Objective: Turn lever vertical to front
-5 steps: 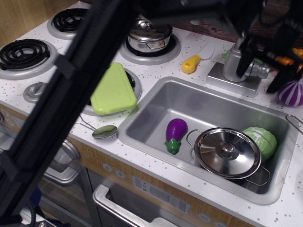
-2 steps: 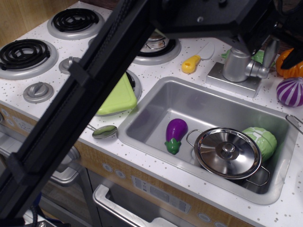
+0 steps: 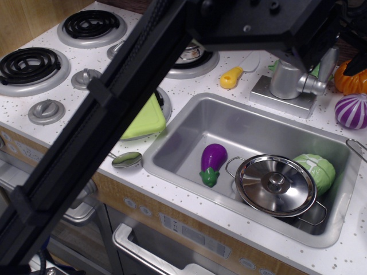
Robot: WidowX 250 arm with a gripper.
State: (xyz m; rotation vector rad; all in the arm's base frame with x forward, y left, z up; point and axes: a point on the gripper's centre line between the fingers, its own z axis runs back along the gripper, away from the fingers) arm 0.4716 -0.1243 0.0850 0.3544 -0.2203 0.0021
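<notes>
The lever (image 3: pixel 313 86) is a grey paddle standing upright at the end of the short stub to the right of the faucet column (image 3: pixel 285 79), which stands on a square base (image 3: pixel 269 94) behind the sink. My gripper (image 3: pixel 324 67) hangs at the top right, just above and right of the lever. One black finger shows in front of the pumpkin. The other finger is hidden behind my black wrist, so I cannot tell how the jaws stand. My arm crosses the view diagonally from the lower left.
The sink (image 3: pixel 172 166) holds a purple eggplant (image 3: pixel 213 159), a lidded steel pot (image 3: pixel 276 184) and a green cabbage (image 3: pixel 319 169). A yellow utensil (image 3: pixel 231 77), a green board (image 3: pixel 144 119), a spoon (image 3: pixel 127 159), a purple onion (image 3: pixel 351 110), an orange pumpkin (image 3: pixel 347 79) and stove knobs (image 3: pixel 46 110) lie around.
My gripper has lifted from around the lever to just above it, and my arm has swung right across the stove. The lever still points up.
</notes>
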